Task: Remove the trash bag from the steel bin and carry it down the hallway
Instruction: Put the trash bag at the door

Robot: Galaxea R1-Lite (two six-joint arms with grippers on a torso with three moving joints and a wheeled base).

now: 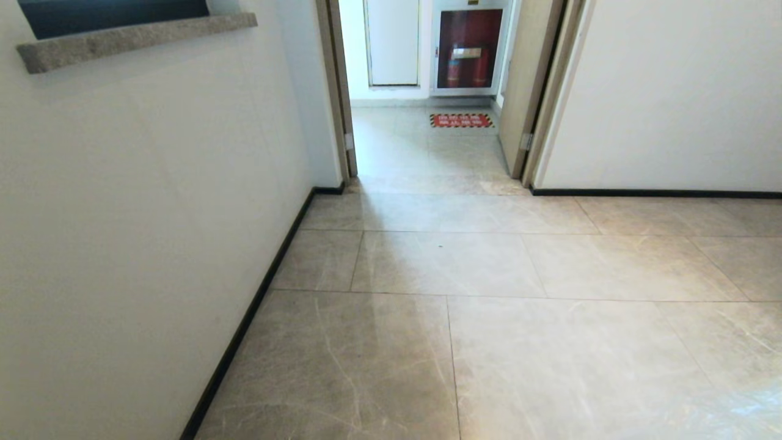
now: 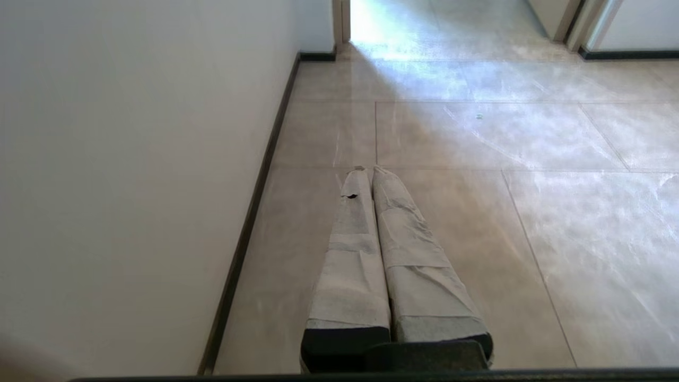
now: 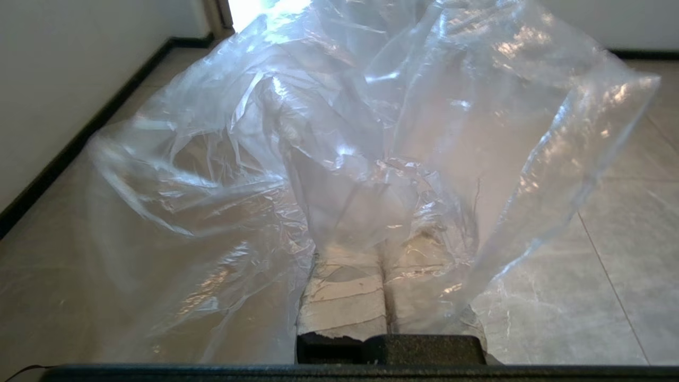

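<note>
Grey-beige floor tiles (image 1: 489,342) run between a white wall (image 1: 134,214) and an open doorway (image 1: 427,153), past which a red floor sign (image 1: 461,120) lies. Neither arm shows in the head view. The right wrist view shows the trash bag (image 3: 345,148), billowing over the right claw (image 3: 383,249) clamped on it. Left claw (image 2: 368,172) hangs together, empty, near the black baseboard (image 2: 249,223).

The hallway (image 1: 489,342) floor lies open toward the doorway (image 1: 427,153), bounded by the left wall (image 1: 134,232) and its projecting ledge (image 1: 134,38).
</note>
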